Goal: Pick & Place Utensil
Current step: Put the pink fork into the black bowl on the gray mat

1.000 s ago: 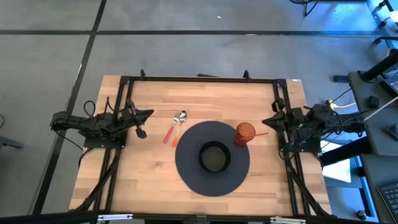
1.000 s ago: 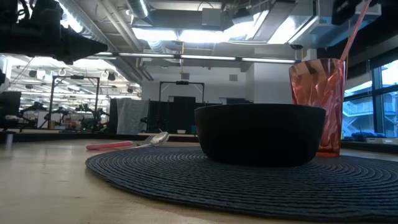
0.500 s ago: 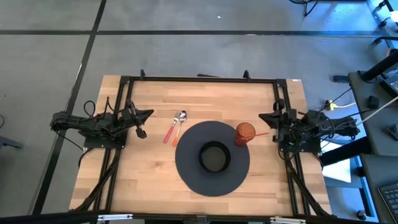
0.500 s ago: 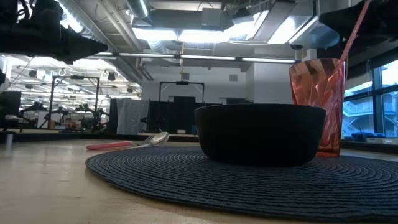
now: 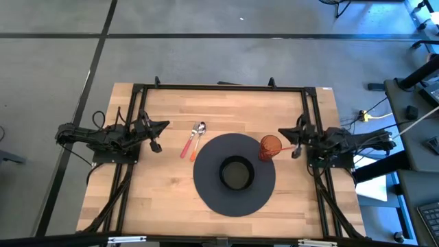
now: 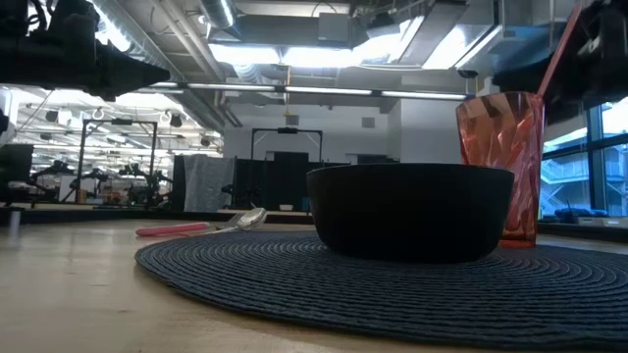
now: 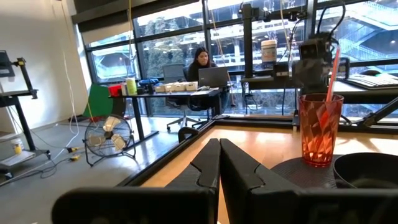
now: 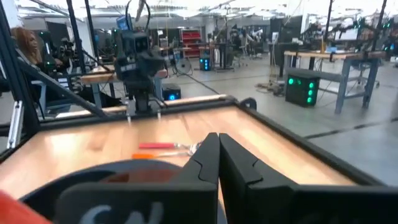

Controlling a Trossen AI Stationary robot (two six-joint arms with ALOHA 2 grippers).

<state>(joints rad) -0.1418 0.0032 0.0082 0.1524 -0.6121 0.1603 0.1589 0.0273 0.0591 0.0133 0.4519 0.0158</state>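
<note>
A spoon with an orange handle and metal bowl (image 5: 193, 139) lies flat on the wooden table left of a round dark placemat (image 5: 206, 189); it also shows in the low view (image 6: 201, 226) and right wrist view (image 8: 168, 147). A black bowl (image 5: 236, 172) sits in the mat's middle. A red tumbler with a straw (image 5: 269, 147) stands on the mat's right rim. My left gripper (image 5: 157, 136) is shut and empty at the table's left side. My right gripper (image 5: 288, 140) is shut and empty just right of the tumbler.
A dark metal frame (image 5: 219, 87) runs along the table's far edge and both sides. Bare wood lies in front of the mat and along the far edge. A person sits at a desk beyond the table in the left wrist view (image 7: 202, 62).
My right gripper has moved toward the table's left, reaching out from the right frame to just beside the red tumbler. Its fingers have stayed shut. The spoon, bowl and tumbler have not moved.
</note>
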